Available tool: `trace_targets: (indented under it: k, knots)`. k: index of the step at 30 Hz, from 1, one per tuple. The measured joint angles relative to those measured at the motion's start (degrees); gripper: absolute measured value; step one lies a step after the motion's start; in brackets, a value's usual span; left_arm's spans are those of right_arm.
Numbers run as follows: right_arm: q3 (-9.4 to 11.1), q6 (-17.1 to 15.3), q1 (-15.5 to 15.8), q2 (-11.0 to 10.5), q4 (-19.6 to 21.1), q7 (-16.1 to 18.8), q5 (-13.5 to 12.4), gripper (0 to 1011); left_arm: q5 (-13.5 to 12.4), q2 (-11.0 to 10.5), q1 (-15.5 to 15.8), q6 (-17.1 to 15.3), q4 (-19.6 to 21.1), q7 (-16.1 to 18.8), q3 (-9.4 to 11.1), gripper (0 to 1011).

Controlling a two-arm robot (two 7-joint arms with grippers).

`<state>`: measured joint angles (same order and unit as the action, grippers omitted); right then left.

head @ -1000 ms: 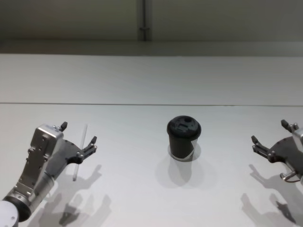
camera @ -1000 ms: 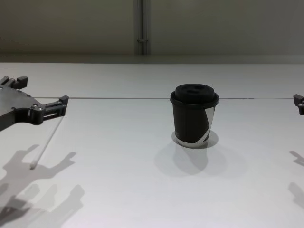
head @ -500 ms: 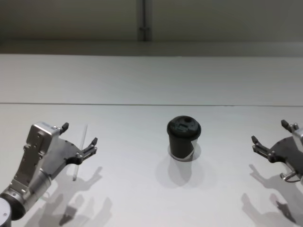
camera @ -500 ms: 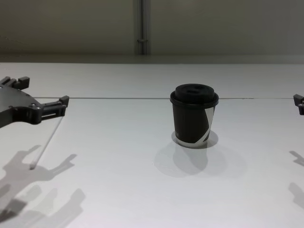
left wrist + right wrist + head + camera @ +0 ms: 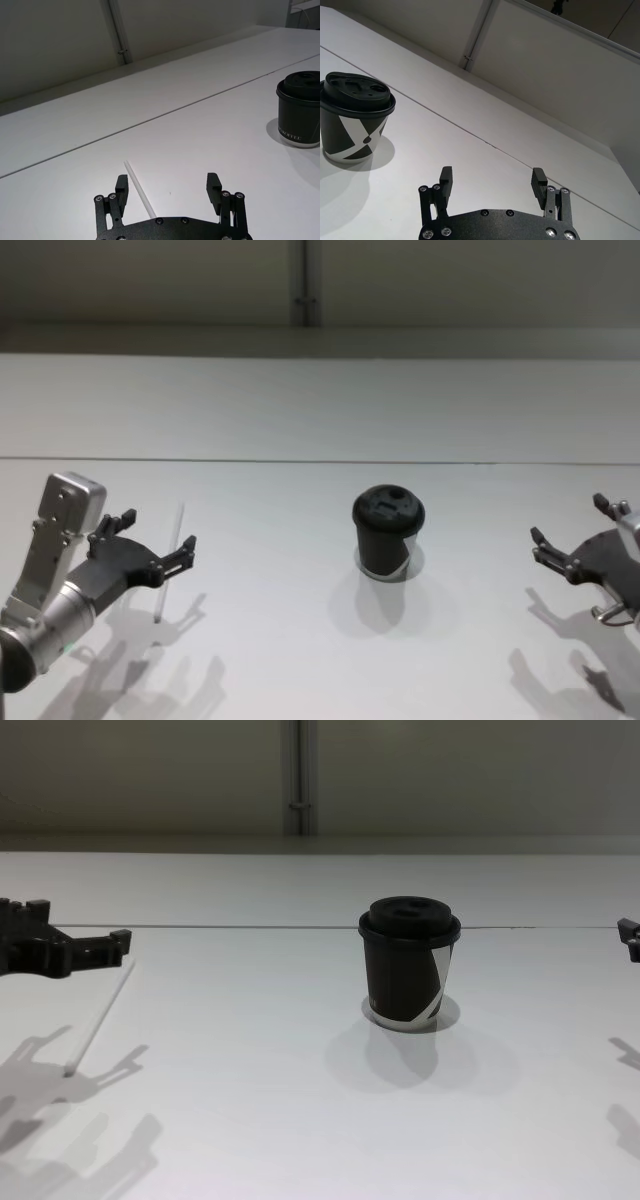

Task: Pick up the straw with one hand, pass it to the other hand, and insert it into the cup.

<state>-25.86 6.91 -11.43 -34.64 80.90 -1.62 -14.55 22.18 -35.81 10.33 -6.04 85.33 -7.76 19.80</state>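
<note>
Two changes in the last second: the left gripper (image 5: 160, 530) sits lower over the worktop (image 5: 300, 640) and its wrist has tipped flatter. Its jaws are spread wide with the straw (image 5: 161, 600) lined up between them. The straw lies flat and ungrasped, well left of the cup (image 5: 388, 535), which stands upright with its lid on. The right gripper (image 5: 568, 518) is unmoved at far right, jaws wide and empty. Judgement: pick-up approach under way; grasp, handover and insertion all pending
</note>
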Motion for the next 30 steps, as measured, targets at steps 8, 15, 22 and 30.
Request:
trace_targets:
  k: [8,15,22,30]
  knots:
    - [0.00,0.00,0.00,0.00,0.00,0.00,0.00,1001,1.65,1.23,1.12,-5.68,0.17,-1.56,-0.79,1001]
    - [0.00,0.00,0.00,0.00,0.00,0.00,0.00,1001,0.01,2.03,2.64,-9.36,-0.49,-2.07,0.05,1001]
    - [0.00,0.00,0.00,0.00,0.00,0.00,0.00,1001,-0.72,3.78,5.34,-14.45,-2.99,-2.75,0.74,1001]
    - [0.00,0.00,0.00,0.00,0.00,0.00,0.00,1001,-1.53,6.32,7.99,-19.03,-6.42,-2.70,1.07,1001]
